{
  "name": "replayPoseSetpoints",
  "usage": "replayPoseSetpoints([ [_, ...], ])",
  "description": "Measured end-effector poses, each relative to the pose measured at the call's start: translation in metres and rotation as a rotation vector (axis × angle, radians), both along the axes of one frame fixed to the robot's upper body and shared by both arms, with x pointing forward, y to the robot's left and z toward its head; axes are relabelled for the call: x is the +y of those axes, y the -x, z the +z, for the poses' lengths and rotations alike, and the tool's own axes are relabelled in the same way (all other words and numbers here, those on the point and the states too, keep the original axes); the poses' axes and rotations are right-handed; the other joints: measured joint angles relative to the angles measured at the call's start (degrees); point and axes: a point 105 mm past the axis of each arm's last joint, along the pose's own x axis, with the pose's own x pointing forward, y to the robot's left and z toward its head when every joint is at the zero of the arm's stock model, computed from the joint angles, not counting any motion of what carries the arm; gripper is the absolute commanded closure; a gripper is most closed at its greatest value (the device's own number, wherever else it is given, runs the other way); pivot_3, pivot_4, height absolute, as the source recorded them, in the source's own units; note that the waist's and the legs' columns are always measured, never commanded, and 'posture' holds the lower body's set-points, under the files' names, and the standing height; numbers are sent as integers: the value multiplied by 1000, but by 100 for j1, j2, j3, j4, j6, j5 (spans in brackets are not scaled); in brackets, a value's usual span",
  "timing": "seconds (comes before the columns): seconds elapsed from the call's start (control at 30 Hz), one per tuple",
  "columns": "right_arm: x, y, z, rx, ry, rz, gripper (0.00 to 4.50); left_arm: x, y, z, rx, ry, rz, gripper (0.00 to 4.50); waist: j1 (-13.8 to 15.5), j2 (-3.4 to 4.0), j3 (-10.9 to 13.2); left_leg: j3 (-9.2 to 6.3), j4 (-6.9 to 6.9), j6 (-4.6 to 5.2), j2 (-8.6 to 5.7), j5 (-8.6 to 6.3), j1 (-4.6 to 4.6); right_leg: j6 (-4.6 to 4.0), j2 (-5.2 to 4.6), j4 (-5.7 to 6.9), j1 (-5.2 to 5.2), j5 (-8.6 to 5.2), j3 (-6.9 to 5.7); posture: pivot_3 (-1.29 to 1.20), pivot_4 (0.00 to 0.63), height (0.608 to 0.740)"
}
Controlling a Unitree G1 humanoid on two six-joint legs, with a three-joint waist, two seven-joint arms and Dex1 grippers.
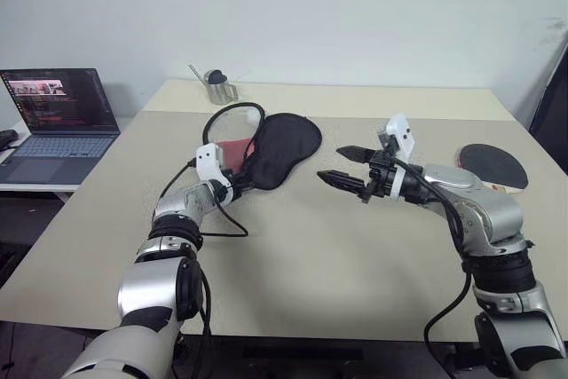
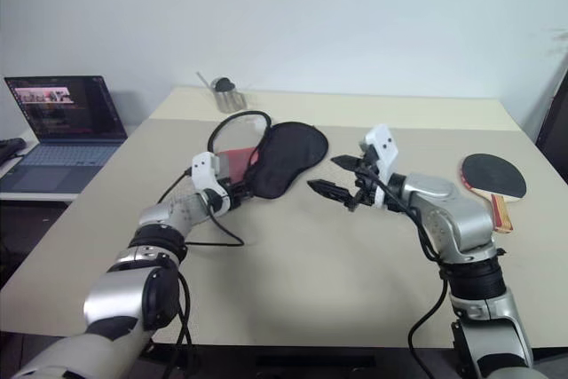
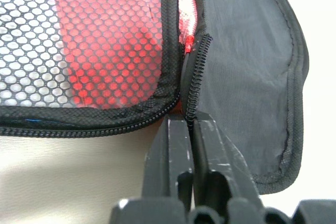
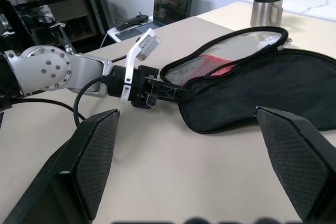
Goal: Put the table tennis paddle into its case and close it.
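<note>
Case pinched at its zipper edge, paddle lying apart at far right.

On table (image 1: 293,255): case (image 1: 282,148) unzipped, round black end toward the far right, narrow end toward the left gripper (image 1: 238,185); red mesh panel (image 3: 100,40) showing. Left gripper closed tight on the case's zipper edge at the narrow end. Right gripper (image 1: 344,166) spread wide, holding nothing, pointing toward the case. Table tennis paddle (image 2: 493,177) flat near the right edge, handle toward the robot.
</note>
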Motion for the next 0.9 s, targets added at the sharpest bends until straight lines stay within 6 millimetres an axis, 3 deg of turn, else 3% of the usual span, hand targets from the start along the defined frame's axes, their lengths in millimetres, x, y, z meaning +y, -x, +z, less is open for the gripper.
replayPoseSetpoints([
  [0.1, -6, -1, 2, -1, 2, -13, 0, -7, 2, 6, -7, 2, -41, 4438, 5, 0, 0, 1, 0, 0, -1, 0, -1, 0, -2, -1, 0, 0, 0, 0, 150, 740],
  [0.17, -18, -2, -1, 6, 8, -44, 0, -30, 15, 4, -11, 29, -117, 4438, 8, 0, 0, -1, -1, -1, 1, 0, -2, 0, -11, 0, 2, 0, 3, 0, 150, 740],
  [0.23, -24, -2, -3, 12, 15, -60, 0, -51, 29, -11, 38, 62, -161, 4438, 8, 0, 0, -1, 0, -1, 0, 0, -3, 1, -19, 1, 1, 0, 7, 0, 150, 740],
  [0.37, -26, -2, -4, 17, 18, -65, 0, -81, 45, -10, 57, 107, -199, 4438, 9, 0, 0, -2, 6, -2, -8, 1, -2, 7, -19, 4, 4, 4, 6, 0, 150, 740],
  [0.53, -28, -3, -7, 23, 21, -82, 0, -97, 52, -11, 71, 130, -193, 4438, -4, 0, 0, 3, 7, -4, -7, 3, 3, 15, -11, 4, 4, 9, 11, 0, 150, 740],
  [0.63, -29, -3, -8, 27, 22, -88, 0, -95, 51, -11, 67, 125, -170, 3749, -19, 0, 0, 4, 7, -4, -4, 3, 5, 14, -5, 4, 4, 9, 14, 0, 150, 740],
  [0.77, -29, -3, -9, 28, 22, -93, 0, -89, 50, -3, 20, 112, -158, 2313, -17, 0, 0, 5, 6, -4, -4, 3, 5, 14, -4, 2, 4, 9, 16, 0, 150, 740],
  [0.87, -30, -4, -9, 29, 23, -103, 0, -70, 51, 0, -23, 56, -139, 1275, -28, 0, 0, 6, 4, -5, -1, 3, 9, 14, -3, 3, 4, 9, 19, 0, 150, 740],
  [0.9, -30, -4, -9, 29, 23, -105, 0, -61, 53, 1, -38, 40, -136, 1275, -32, 0, 0, 6, 3, -5, 1, 3, 10, 13, -1, 3, 3, 9, 20, 0, 150, 740],
])
